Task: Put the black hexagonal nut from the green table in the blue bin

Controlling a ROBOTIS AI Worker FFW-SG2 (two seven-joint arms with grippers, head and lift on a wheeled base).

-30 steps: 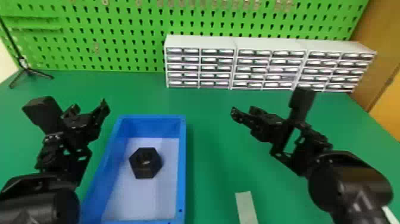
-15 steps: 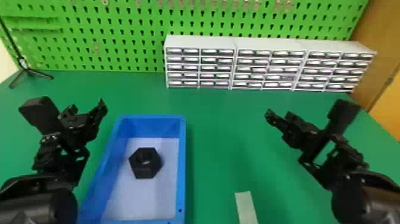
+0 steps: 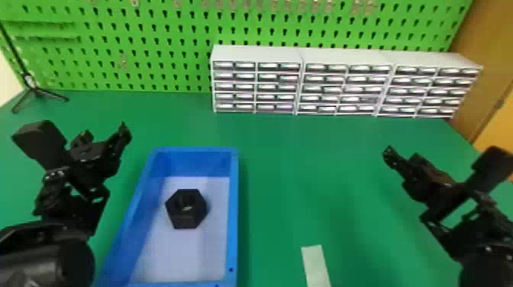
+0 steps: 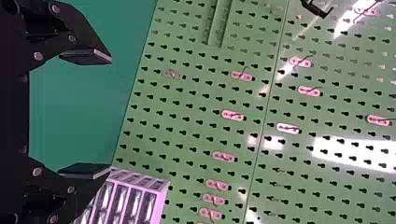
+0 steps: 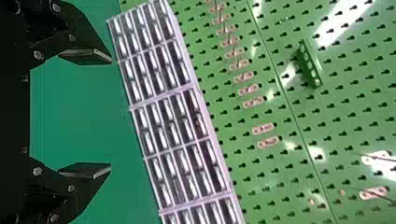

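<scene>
The black hexagonal nut [image 3: 186, 209] lies flat on the pale floor of the blue bin [image 3: 234, 213], around the middle of its width. My left gripper [image 3: 124, 133] is held above the table, left of the bin; in the left wrist view the left gripper [image 4: 109, 114] has its fingers wide apart with nothing between them. Over the green table [image 3: 290, 164], well to the right of the bin, is my right gripper [image 3: 389, 154]. The right wrist view gives the right gripper [image 5: 110, 114] as open and holding nothing.
White drawer cabinets [image 3: 301, 57] line the table's back in front of the green pegboard [image 3: 152, 49]. A pale strip [image 3: 316, 265] lies near the front, right of the bin. A black tripod [image 3: 34, 89] stands at the back left.
In the head view my right gripper has moved right, away from the bin. My left arm has shifted only slightly. The nut stays put in the bin.
</scene>
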